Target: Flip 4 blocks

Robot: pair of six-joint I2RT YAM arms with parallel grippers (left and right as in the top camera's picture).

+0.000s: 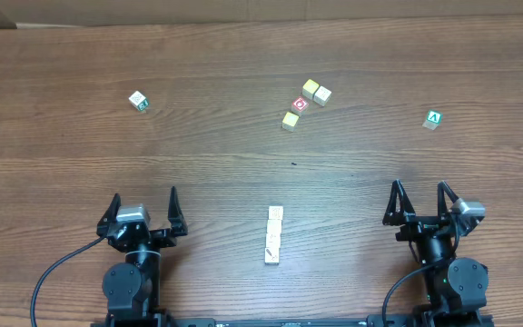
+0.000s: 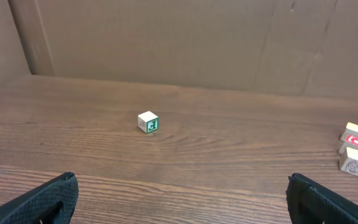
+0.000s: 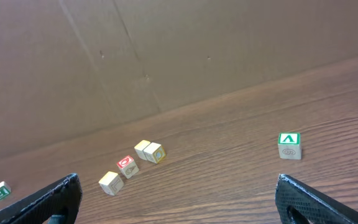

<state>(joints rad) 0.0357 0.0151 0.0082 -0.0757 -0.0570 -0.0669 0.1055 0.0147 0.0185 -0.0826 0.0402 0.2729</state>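
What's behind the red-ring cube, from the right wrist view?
A cream cube and a yellowish cube, side by side and touching, sit just behind the red-ring cube, offset right. Past them, the table, then a brown wall. Their far faces are hidden.

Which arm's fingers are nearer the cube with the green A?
Right. The green-A cube lies just beyond the right fingers; the left fingers are far across the table.

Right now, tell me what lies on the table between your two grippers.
A short line of pale blocks lies between the left gripper and the right gripper, nothing else. Only the overhead view shows it.
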